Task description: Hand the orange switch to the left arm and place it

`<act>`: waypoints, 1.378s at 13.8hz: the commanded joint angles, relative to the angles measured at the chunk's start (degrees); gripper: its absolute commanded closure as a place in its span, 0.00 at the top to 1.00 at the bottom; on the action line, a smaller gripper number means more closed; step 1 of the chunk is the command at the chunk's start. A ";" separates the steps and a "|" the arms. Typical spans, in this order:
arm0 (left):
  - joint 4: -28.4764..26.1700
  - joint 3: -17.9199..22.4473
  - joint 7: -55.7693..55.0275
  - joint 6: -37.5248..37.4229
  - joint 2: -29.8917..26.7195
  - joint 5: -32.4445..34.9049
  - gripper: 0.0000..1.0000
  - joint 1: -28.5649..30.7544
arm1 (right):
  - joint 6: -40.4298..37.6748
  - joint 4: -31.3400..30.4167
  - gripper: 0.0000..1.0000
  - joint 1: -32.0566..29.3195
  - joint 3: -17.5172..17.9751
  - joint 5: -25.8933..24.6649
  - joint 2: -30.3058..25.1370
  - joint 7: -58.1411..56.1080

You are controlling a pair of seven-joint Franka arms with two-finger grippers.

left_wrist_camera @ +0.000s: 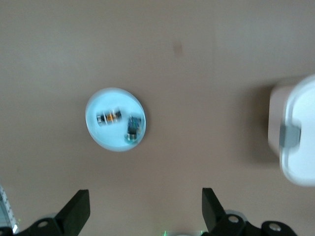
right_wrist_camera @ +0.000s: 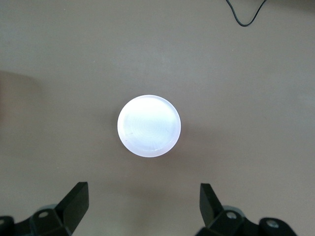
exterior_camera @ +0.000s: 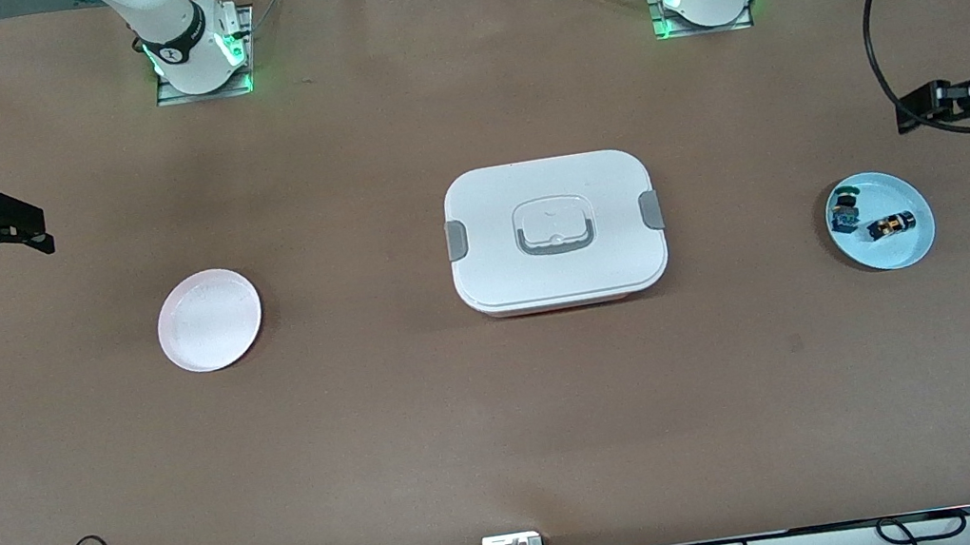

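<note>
Orange switch [exterior_camera: 891, 226] lies in blue dish [exterior_camera: 909, 247], left arm's end of desk.
We see left gripper [left_wrist_camera: 145, 209] and right gripper [right_wrist_camera: 142, 206] fingers spread, holding nothing; placement looks complete.

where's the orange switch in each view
Front view: orange switch lies in the blue plate, beside a green switch, toward the left arm's end.
Left wrist view: in the same blue plate, at.
Right wrist view: not in it.
Shared landmark: the blue plate.
</note>
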 commanded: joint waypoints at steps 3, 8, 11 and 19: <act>-19.86 22.03 5.84 11.39 -14.93 -6.43 1.00 -18.80 | 0.30 0.08 1.00 0.16 0.01 -0.89 -0.37 0.69; -20.24 22.06 1.89 11.48 -14.60 -6.96 1.00 -18.91 | 0.22 0.08 1.00 0.17 0.01 -0.89 -0.37 0.69; -19.97 21.96 2.50 11.22 -14.42 -6.53 1.00 -18.56 | 0.22 0.08 1.00 0.17 0.01 -0.89 -0.37 0.78; -19.27 22.14 -0.14 11.04 -13.37 -6.79 1.00 -18.38 | 0.22 0.08 1.00 0.25 0.01 -1.85 -0.37 0.78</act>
